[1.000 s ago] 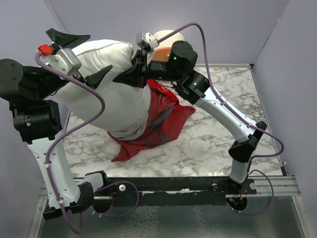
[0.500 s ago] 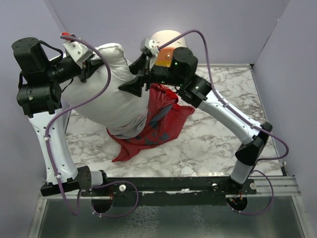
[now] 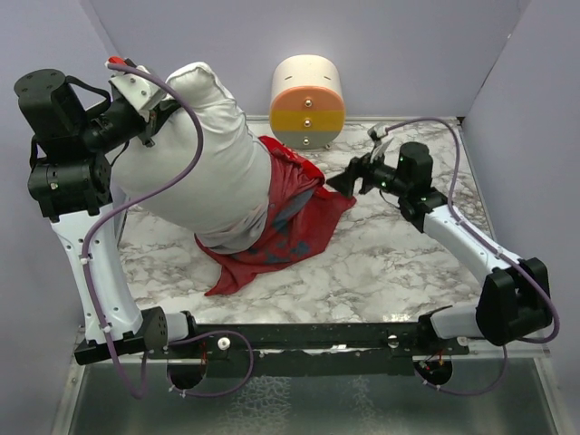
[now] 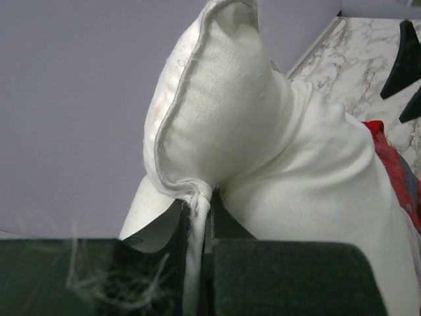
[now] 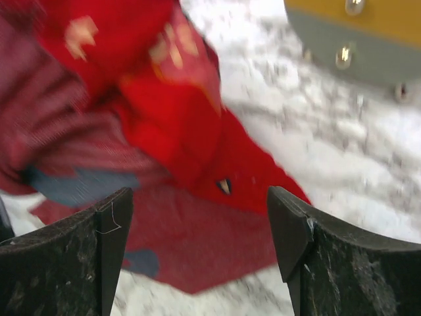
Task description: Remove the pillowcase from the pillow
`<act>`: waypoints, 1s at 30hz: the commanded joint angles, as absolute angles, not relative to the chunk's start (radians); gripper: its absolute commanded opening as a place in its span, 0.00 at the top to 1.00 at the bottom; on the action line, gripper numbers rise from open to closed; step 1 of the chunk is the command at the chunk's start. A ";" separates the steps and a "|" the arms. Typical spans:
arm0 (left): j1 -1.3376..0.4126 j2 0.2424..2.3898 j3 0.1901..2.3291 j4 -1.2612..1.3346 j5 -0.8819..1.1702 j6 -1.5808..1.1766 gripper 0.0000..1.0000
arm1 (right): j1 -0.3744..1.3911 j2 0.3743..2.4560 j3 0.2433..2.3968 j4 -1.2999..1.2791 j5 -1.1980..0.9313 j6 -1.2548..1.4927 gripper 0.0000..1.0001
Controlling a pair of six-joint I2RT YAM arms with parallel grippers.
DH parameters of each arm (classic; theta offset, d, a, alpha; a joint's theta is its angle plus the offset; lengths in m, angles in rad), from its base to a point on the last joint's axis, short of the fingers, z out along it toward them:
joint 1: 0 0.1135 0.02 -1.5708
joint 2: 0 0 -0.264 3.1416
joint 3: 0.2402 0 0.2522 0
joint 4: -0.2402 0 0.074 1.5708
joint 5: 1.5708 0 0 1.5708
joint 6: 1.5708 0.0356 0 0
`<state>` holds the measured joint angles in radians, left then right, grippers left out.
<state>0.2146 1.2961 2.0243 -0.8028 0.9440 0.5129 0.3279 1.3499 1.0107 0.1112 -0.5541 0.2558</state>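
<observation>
The white pillow [image 3: 195,154] is lifted at the left, and its lower end is still inside the red pillowcase [image 3: 285,217], which lies crumpled on the marble table [image 3: 390,263]. My left gripper [image 3: 149,122] is shut on the pillow's seamed corner; the left wrist view shows the seam pinched between the jaws of the gripper [image 4: 202,210], with the pillow [image 4: 263,145] bulging above. My right gripper [image 3: 349,181] hovers open just right of the pillowcase. In the right wrist view, the gripper [image 5: 197,217] has nothing between its fingers and the red pillowcase [image 5: 164,118] lies below.
A cream-and-orange cylinder [image 3: 308,101] stands at the back of the table, close behind the pillowcase and my right gripper; it also shows at the top right as the cylinder [image 5: 355,26]. Purple walls close in the left, back and right sides.
My left gripper has shut on the pillow's corner and holds it raised. My right gripper has opened, left the pillow and swung right and down to the pillowcase's right edge.
</observation>
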 commanded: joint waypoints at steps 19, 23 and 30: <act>0.218 1.338 2.147 -0.779 0.990 0.435 1.00 | 0.394 1.804 1.111 0.110 -0.721 -0.298 0.20; 0.218 1.348 2.184 -0.774 0.988 0.414 1.00 | 0.419 1.855 1.132 0.112 -0.708 -0.310 0.35; 0.219 1.291 2.136 -0.429 0.799 0.309 1.00 | 0.419 1.870 1.104 0.113 -0.624 -0.172 0.99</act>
